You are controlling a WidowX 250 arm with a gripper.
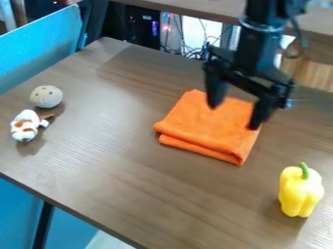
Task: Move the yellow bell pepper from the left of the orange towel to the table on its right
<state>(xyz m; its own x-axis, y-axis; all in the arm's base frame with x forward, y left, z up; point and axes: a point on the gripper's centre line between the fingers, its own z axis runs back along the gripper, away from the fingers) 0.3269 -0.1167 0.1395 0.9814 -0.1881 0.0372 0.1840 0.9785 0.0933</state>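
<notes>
Near the middle of the brown table [130,170], lying folded beneath a spread, empty gripper [233,117], as an orange cloth [201,124]; could lose its fold through too shallow a pinch, or bunch up through too low a descent

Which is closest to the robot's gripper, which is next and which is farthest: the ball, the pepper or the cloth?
From the gripper:
1. Cloth, just under it.
2. Pepper, at the picture's lower right.
3. Ball, over at the picture's left.
</notes>
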